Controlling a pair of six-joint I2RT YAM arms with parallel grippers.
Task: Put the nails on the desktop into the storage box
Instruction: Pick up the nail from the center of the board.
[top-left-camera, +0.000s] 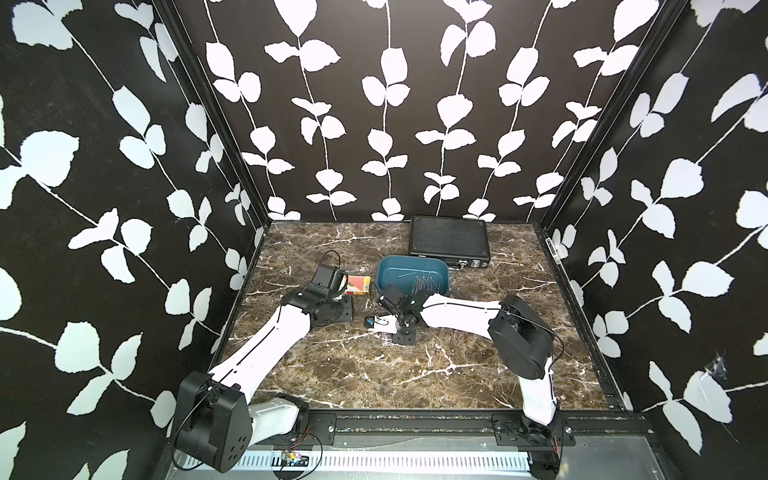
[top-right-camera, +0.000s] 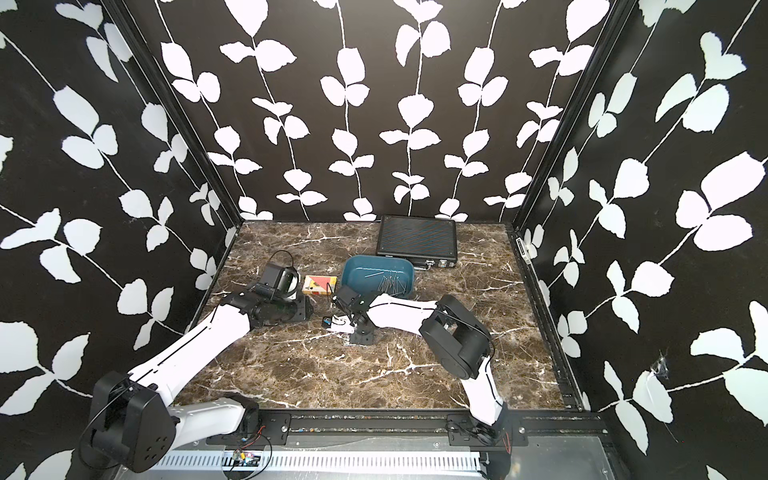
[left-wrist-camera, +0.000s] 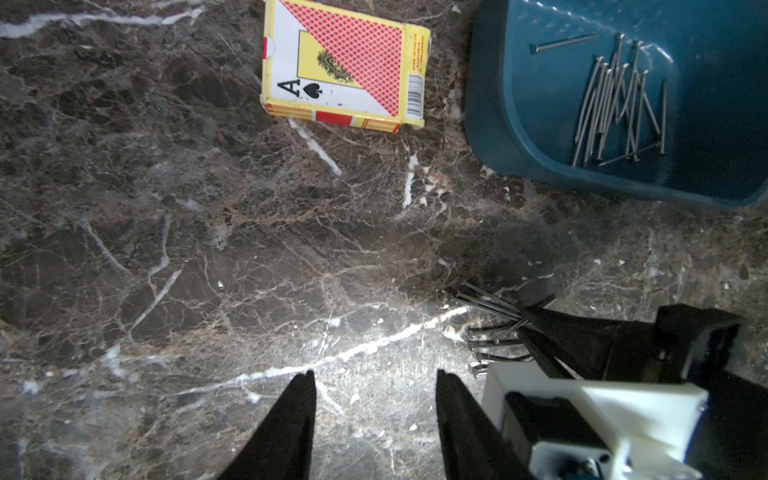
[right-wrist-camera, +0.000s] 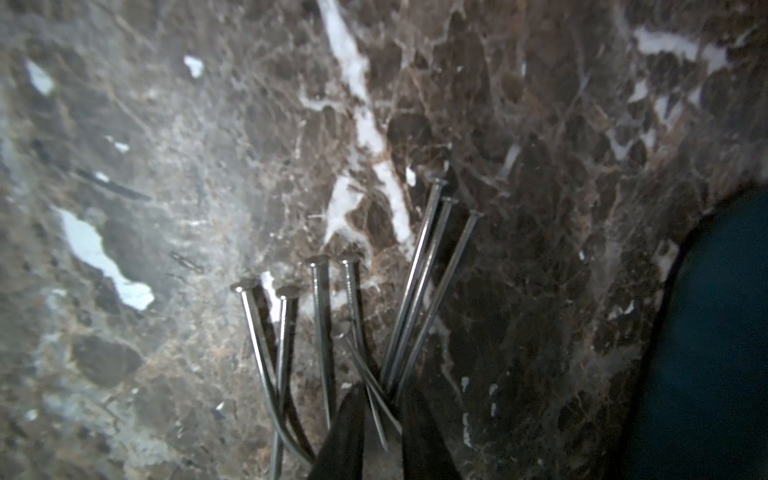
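Right gripper (right-wrist-camera: 380, 395) pinching bunch of thin silvery metal nails (right-wrist-camera: 320, 316) at brown marble counter (top-left-camera: 415, 374), heads fanning left. Target, shallow teal plastic storage box (top-left-camera: 388, 274), lies just beyond, far-right, more nails inside. Left gripper (left-wrist-camera: 374, 382) spread, empty.

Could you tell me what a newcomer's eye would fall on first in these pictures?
Probably the black walls with big white leaves around the cell. Next, on the marble desktop, the teal storage box with a heap of nails inside, in front of a black case. Beside the box, the right gripper pinches a fan of more nails low at the marble.
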